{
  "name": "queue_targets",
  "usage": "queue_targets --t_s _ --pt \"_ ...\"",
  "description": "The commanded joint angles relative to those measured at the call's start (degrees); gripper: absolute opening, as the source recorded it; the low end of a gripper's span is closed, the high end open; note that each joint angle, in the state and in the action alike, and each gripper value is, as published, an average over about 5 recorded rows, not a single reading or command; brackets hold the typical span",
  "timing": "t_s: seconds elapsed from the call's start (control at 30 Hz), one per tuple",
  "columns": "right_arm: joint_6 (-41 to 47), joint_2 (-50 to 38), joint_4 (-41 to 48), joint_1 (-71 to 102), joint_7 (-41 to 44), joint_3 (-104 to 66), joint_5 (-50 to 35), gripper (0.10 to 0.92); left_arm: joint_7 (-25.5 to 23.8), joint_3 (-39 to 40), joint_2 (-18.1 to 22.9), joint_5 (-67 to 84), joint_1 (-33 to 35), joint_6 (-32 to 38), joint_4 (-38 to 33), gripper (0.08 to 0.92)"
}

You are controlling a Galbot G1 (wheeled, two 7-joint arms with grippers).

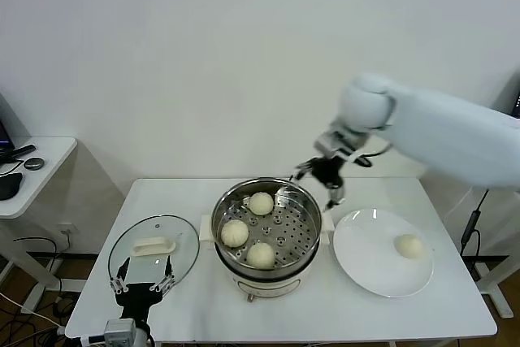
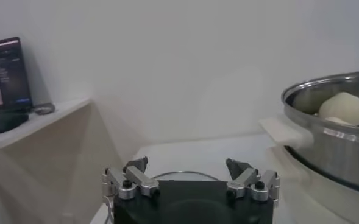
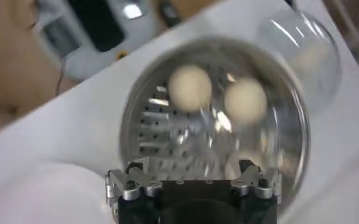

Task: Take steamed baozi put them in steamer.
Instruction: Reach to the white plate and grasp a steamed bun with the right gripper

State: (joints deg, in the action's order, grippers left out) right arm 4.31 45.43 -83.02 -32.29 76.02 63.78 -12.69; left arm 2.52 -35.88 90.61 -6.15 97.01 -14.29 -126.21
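Note:
The steel steamer [image 1: 302,201] stands mid-table with three cream-white baozi on its perforated tray: one at the back [image 1: 261,203], one at the left [image 1: 235,233], one at the front [image 1: 261,255]. A fourth baozi [image 1: 409,245] lies on the white plate [image 1: 370,270] to the right. My right gripper [image 1: 318,184] is open and empty, above the steamer's far right rim. In the right wrist view it [image 3: 191,170] looks down on the tray [image 3: 167,128] and two baozi [image 3: 190,87]. My left gripper [image 1: 142,282] is open and empty, well above the table at the front left by the lid.
A round glass lid [image 1: 183,237] with a white handle lies left of the steamer. In the left wrist view the steamer's wall [image 2: 325,143] is at the right. A white side table [image 1: 49,156] with a mouse stands off the table's left.

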Motion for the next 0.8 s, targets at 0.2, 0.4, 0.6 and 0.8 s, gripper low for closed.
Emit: queue_targets --t_s 0.2,0.4,0.6,0.8 --pt "12.7 -16.7 10.3 31.1 -7.7 -23.4 20.1 0.823 -1.1 0.1 -0.6 3.6 0.8 -0.4 1.4 0.823" --pt "6.1 -10.6 18.9 40.2 -10.7 -33.2 26.7 0.823 -1.3 -0.1 -0.8 4.0 1.6 -0.5 2.5 0.823" --pt "1.7 -6.8 22.8 42.9 -5.1 -36.7 33.4 0.823 -1.3 -0.6 -0.7 3.9 1.9 -0.5 3.2 0.823" --pt "-0.4 -6.3 24.4 42.7 -1.3 -37.5 36.6 0.823 -1.5 -1.0 -0.8 4.0 1.1 -0.6 4.0 0.823"
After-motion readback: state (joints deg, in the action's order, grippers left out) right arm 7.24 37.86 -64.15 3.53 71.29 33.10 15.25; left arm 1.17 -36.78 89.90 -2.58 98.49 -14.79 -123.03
